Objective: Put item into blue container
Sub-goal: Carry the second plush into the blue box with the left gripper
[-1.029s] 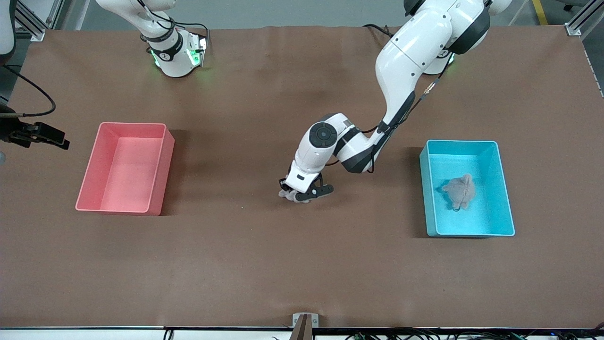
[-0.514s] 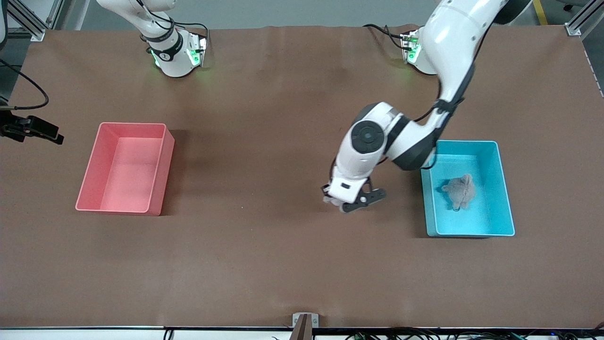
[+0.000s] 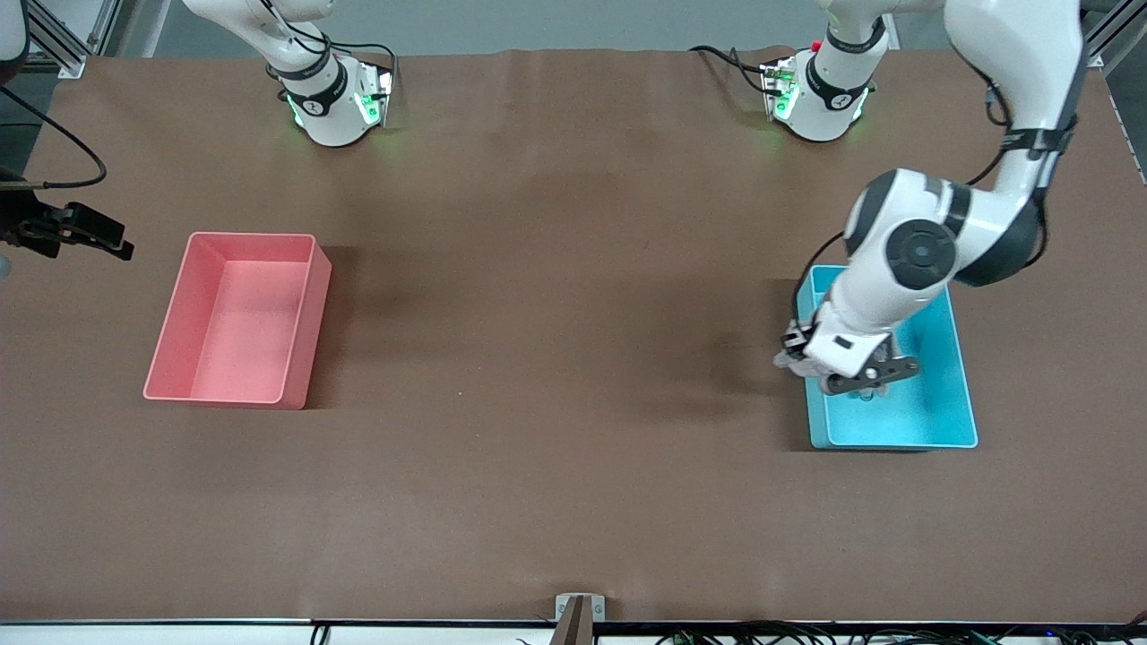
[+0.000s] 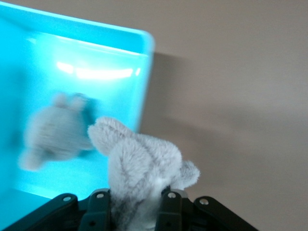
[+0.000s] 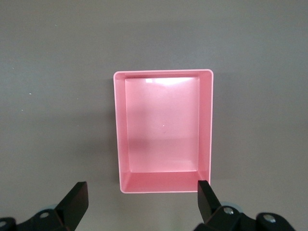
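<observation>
Blue container [image 3: 941, 421]: grey plush toy [image 4: 53, 132] inside, blurred.
Left claw [image 4: 137, 211]: pinching second grey plush [image 4: 139, 168] over container's rim.
Right claw [image 5: 139, 202]: spread above pink bin [image 5: 163, 130].
Writing: none readable.

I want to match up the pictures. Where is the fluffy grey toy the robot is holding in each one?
Front view: the held grey toy peeks out by the left gripper, over the blue container's edge.
Left wrist view: it sits pinched between the fingers.
Right wrist view: not in it.
Shared landmark, front and left wrist views: the blue container.
</observation>
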